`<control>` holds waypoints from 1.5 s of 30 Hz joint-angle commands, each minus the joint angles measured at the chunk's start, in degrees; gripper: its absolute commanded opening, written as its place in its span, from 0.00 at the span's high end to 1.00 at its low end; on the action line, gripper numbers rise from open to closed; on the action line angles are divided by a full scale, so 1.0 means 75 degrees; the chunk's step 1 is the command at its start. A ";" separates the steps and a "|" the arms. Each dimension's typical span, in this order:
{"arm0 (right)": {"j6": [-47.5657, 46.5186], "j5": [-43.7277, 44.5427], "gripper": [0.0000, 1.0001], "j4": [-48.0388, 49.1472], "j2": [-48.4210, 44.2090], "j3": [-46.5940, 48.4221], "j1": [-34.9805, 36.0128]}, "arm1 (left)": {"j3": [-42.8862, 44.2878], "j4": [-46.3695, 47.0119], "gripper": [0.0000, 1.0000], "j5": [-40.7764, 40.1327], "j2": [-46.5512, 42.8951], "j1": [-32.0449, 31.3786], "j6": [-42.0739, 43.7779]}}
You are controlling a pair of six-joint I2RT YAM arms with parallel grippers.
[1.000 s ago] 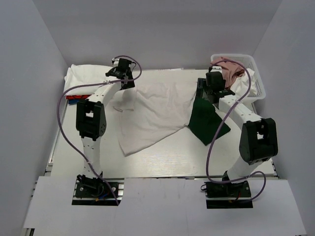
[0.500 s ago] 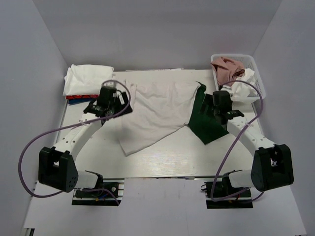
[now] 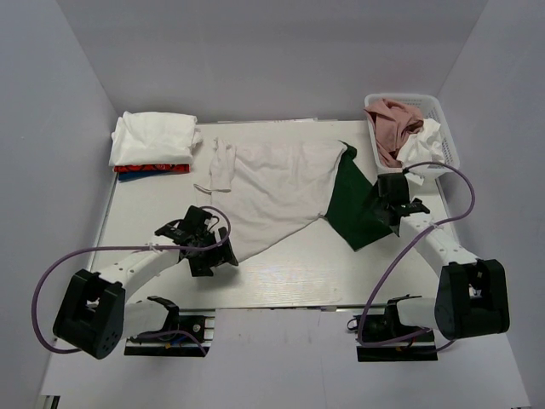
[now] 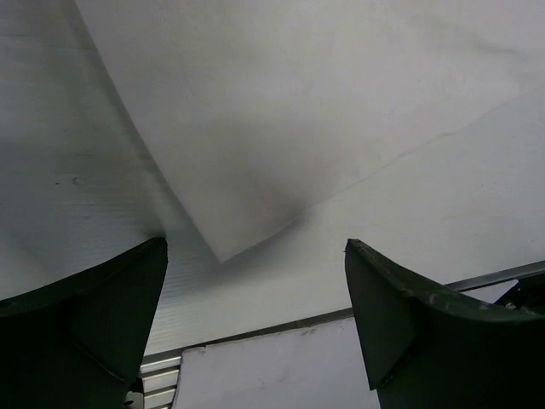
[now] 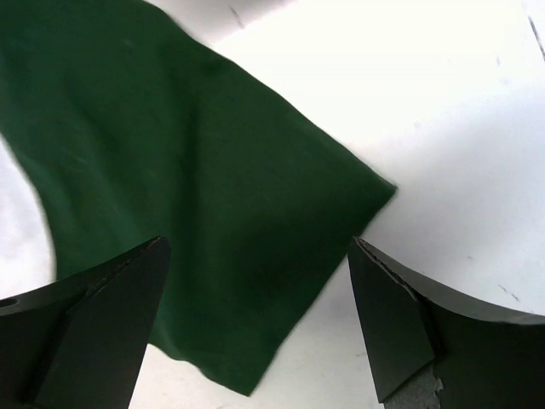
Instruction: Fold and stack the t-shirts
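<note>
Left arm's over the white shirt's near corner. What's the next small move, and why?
Probably lower the left gripper straight down and close on the near corner of the white t-shirt. Its jaws stand open, the corner lies flat on the table right between them, and nothing is gripped yet.

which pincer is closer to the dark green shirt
Right. The right pincer hovers open over the dark green t-shirt at its right edge; the left pincer is across the table, at the white t-shirt's near corner.
</note>
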 commanded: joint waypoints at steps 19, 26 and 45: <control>-0.0411 -0.1890 0.11 -0.0088 -0.0443 -0.1264 -0.0252 | 0.1596 0.0608 1.00 -0.1148 0.0027 -0.0156 0.0351; -0.0388 -0.2183 0.16 0.0286 0.0366 -0.1228 -0.0252 | 0.3262 0.0397 1.00 -0.1474 -0.0081 -0.0156 0.0772; -0.0997 -0.1153 1.00 0.1692 -0.1975 0.0820 -0.0240 | 0.5408 -0.0108 1.00 -0.2354 -0.0348 -0.0016 0.1099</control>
